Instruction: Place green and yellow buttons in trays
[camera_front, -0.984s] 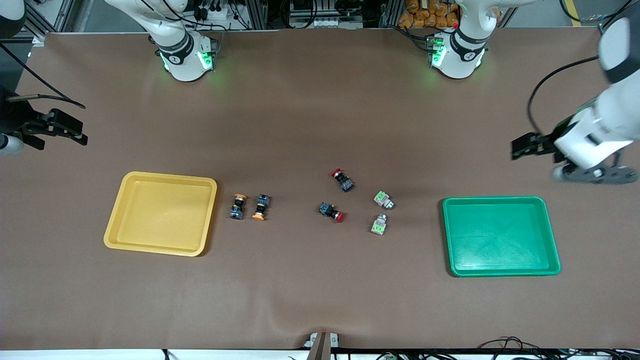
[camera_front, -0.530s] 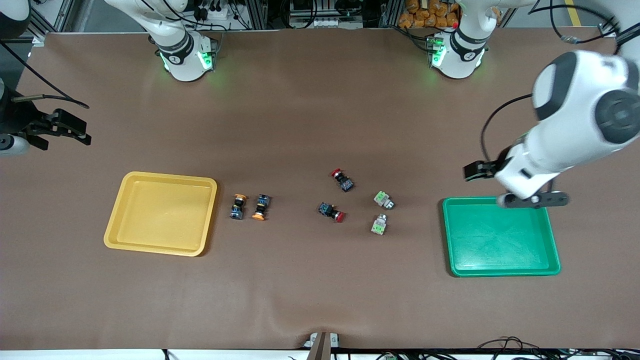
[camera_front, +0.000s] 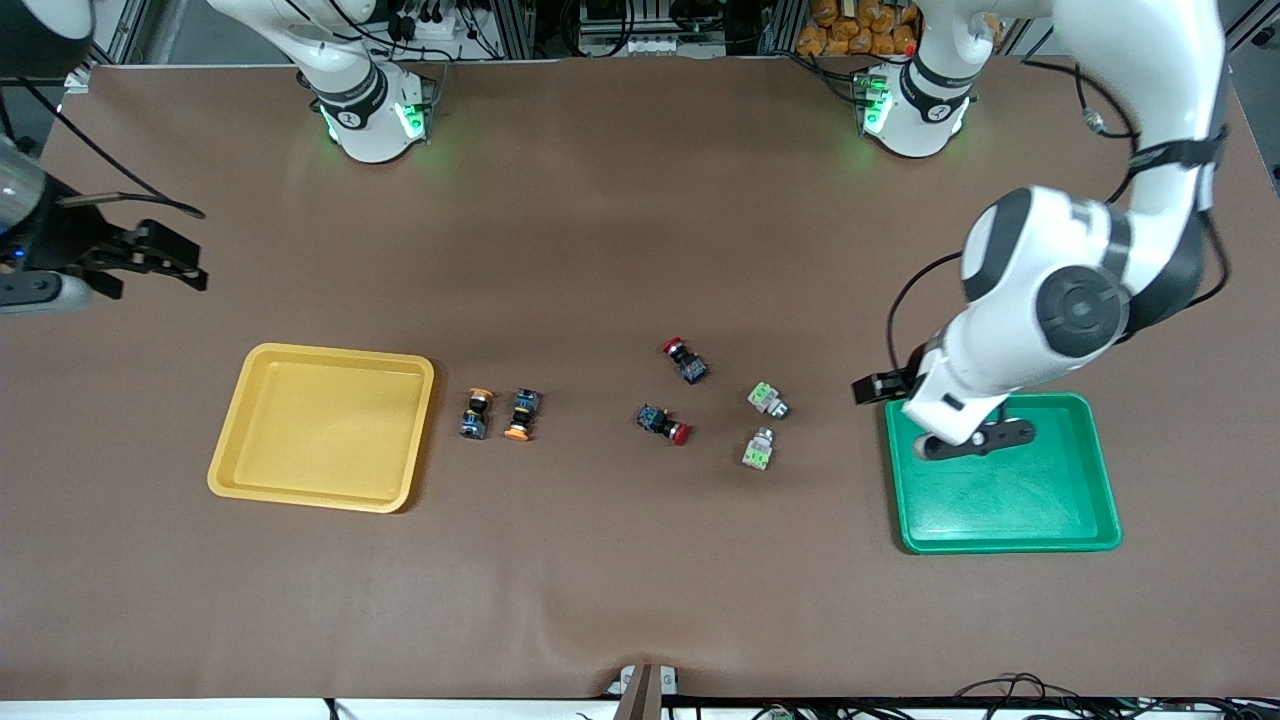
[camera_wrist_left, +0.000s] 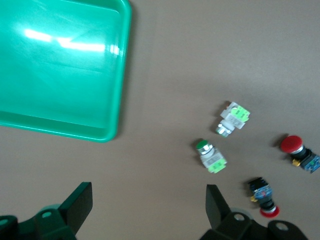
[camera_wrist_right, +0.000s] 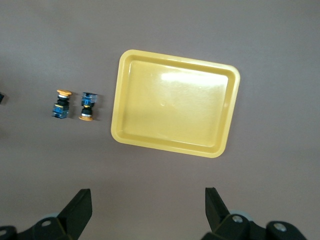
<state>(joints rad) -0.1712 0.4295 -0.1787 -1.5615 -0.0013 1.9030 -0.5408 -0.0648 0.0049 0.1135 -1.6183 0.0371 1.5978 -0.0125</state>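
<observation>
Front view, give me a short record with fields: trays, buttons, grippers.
yellow plastic tray: empty, toward the right arm's end
green plastic tray: empty, toward the left arm's end
orange-yellow capped buttons: side by side on the table beside the yellow tray
pale green buttons: on the table
red capped buttons: mid-table
left gripper: open, over the table by the green tray
right gripper: open

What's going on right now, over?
Both grippers open, empty: left gripper beside green tray, right gripper moving in. Six buttons untouched. Nothing in the way.
</observation>
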